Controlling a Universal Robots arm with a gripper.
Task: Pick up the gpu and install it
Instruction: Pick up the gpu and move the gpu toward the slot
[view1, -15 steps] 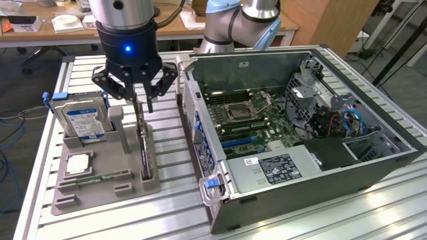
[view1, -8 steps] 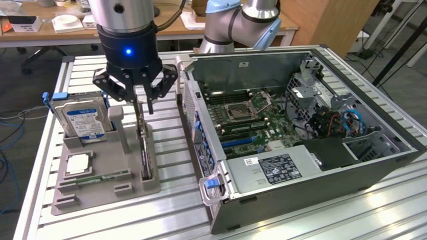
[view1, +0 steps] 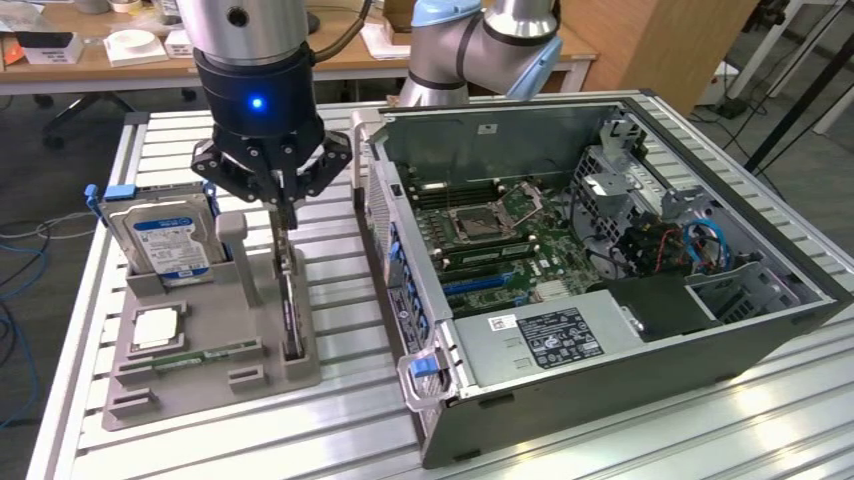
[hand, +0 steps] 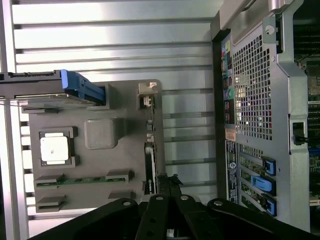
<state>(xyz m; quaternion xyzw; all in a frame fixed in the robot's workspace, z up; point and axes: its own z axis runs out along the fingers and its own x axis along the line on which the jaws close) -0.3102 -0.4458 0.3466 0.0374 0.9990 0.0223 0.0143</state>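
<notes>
Looking down remotely, I see my gripper (view1: 283, 208) closed on the top edge of the gpu (view1: 290, 310). That thin card stands on edge in the grey holder (view1: 200, 388), at six o'clock from the fingertips and nine o'clock of the computer case (view1: 601, 385).

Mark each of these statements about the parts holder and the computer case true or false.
1. The claw is shut on the gpu's upper edge. True.
2. The gpu sits in the computer case. False: it stands on edge in the grey holder.
3. The hard drive lies flat. False: it stands upright in the holder.
4. The case is open, with its motherboard exposed. True.
</notes>
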